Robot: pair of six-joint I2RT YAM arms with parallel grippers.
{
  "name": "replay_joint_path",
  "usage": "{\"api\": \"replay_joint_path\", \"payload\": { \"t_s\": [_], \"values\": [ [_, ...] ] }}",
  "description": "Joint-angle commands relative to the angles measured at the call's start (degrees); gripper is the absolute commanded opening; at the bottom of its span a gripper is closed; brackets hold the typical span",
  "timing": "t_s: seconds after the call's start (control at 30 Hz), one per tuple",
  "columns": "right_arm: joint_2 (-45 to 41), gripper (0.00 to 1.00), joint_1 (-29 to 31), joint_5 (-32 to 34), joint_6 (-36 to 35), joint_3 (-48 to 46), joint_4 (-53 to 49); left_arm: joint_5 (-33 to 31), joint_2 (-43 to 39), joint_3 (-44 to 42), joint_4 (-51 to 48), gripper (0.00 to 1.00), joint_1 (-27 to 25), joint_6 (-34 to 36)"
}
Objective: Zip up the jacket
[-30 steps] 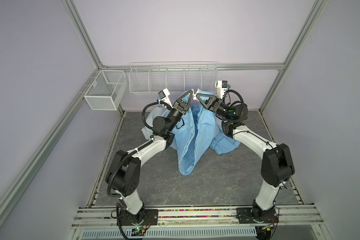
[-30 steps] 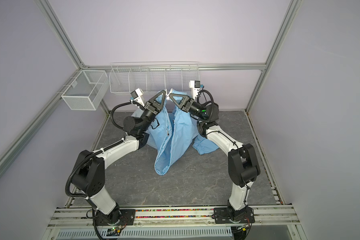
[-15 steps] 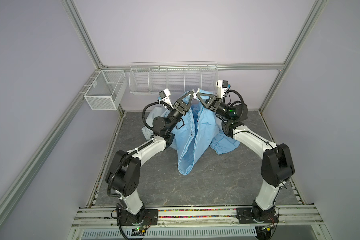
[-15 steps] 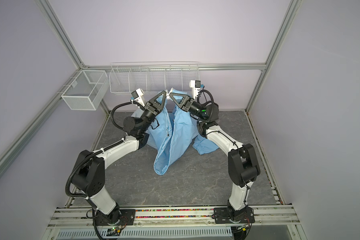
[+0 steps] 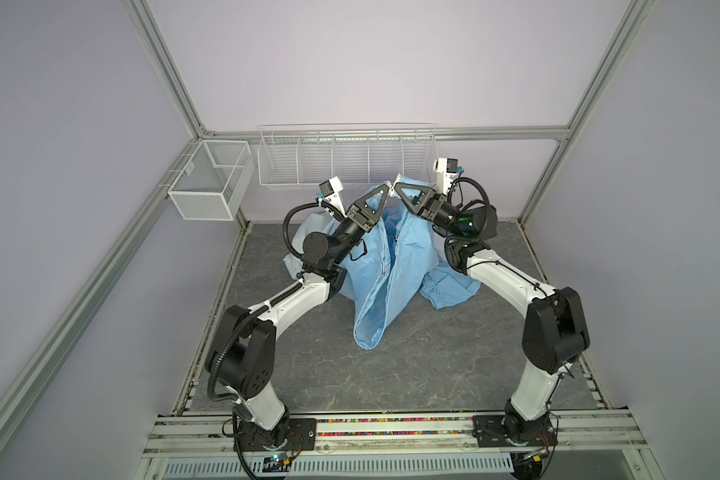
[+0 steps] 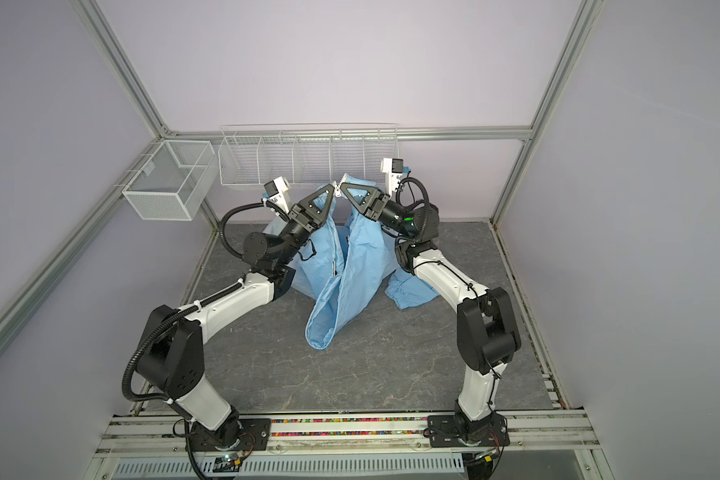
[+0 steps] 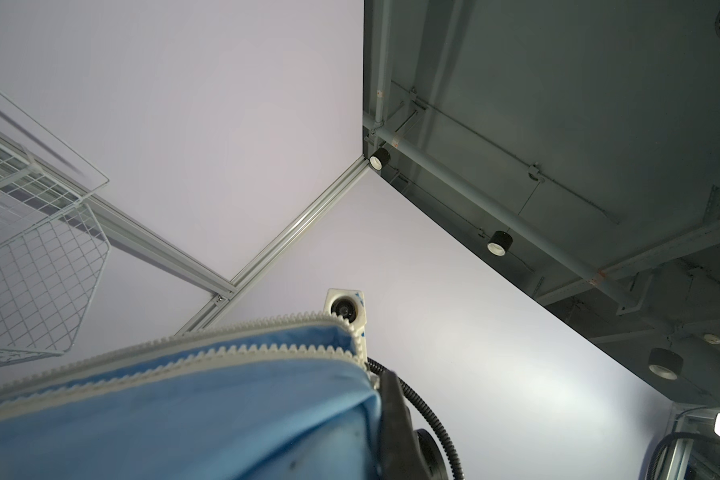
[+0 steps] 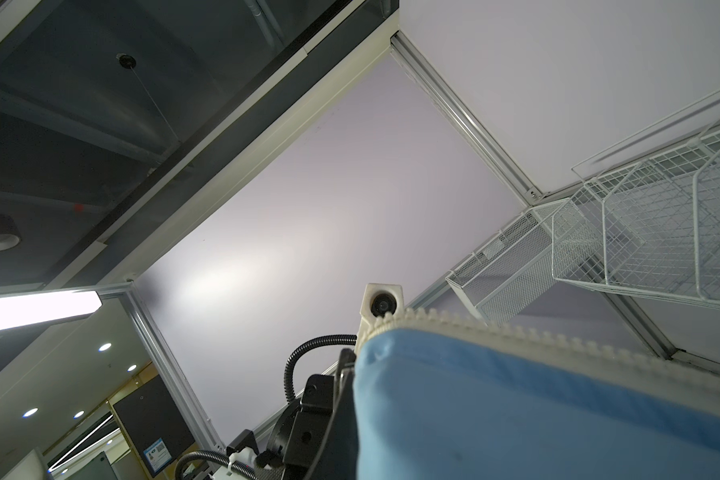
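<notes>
Holding the jacket (image 5: 391, 266) up by its bottom edge, I have the left fingers (image 5: 381, 192) and the right fingers (image 5: 400, 190) raised in front of the wire rack (image 5: 346, 158), tips close together but not touching. Each pair is pressed together on its own side of the white zipper (image 7: 225, 353). The toothed tape runs right past each wrist camera.

What matters next is the zipper's long axis. It drops from the fingers almost straight down between the two arms, and the fabric's lower end rests folded on the worktop (image 5: 433, 365). One elastic cuff (image 5: 447, 297) lies beside the right arm.

I judge the bottom of the zipper to be up at both grips, about midway between the arms. I cannot tell where the slider sits.
</notes>
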Motion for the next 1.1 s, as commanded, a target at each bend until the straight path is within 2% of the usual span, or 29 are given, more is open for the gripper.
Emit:
{"api": "replay_joint_path", "payload": {
  "t_s": [0.0,0.27,0.5,0.53,0.63,0.73,0.8,0.9,1.0,1.07],
  "values": [
    [0.0,0.07,-1.7,4.8,3.1,3.3,2.9,3.7,-2.6,-0.8,-0.1,0.0,0.2,-1.4],
    [0.8,0.07,-1.6,6.1,5.2,6.1,0.2,4.9,-3.9,-1.5,-4.5,0.0,0.3,-1.8],
    [-0.8,0.07,-1.7,5.0,3.3,5.0,-9.6,4.5,-4.7,-2.0,-7.0,0.0,1.4,-5.2],
    [-1.4,0.08,-1.7,4.8,3.1,4.6,-12.5,4.5,-4.9,-2.1,-7.7,0.0,1.8,-6.0],
    [-2.5,0.21,-2.1,2.6,3.0,4.0,-22.8,5.0,-6.0,-2.2,-12.4,0.0,3.0,-8.0],
    [-3.6,0.25,-2.9,-0.1,2.2,3.0,-32.9,6.5,-7.7,-2.2,-19.1,0.0,4.5,-9.4],
    [-4.4,0.36,-3.5,-2.1,1.2,2.0,-39.5,7.8,-8.8,-2.3,-23.0,0.0,5.3,-10.7],
    [-5.6,0.42,-4.5,-5.8,-1.5,-0.1,-48.0,9.8,-10.4,-2.4,-27.6,0.0,6.5,-13.0],
    [-8.6,0.46,-6.1,-7.4,-6.1,-3.3,-57.5,12.0,-11.7,-1.6,-32.7,0.0,7.5,-14.8],
    [-11.5,0.46,-6.9,-7.4,-13.0,-4.0,-66.3,13.4,-12.5,-0.6,-36.5,0.0,8.0,-15.2]
  ]
}}
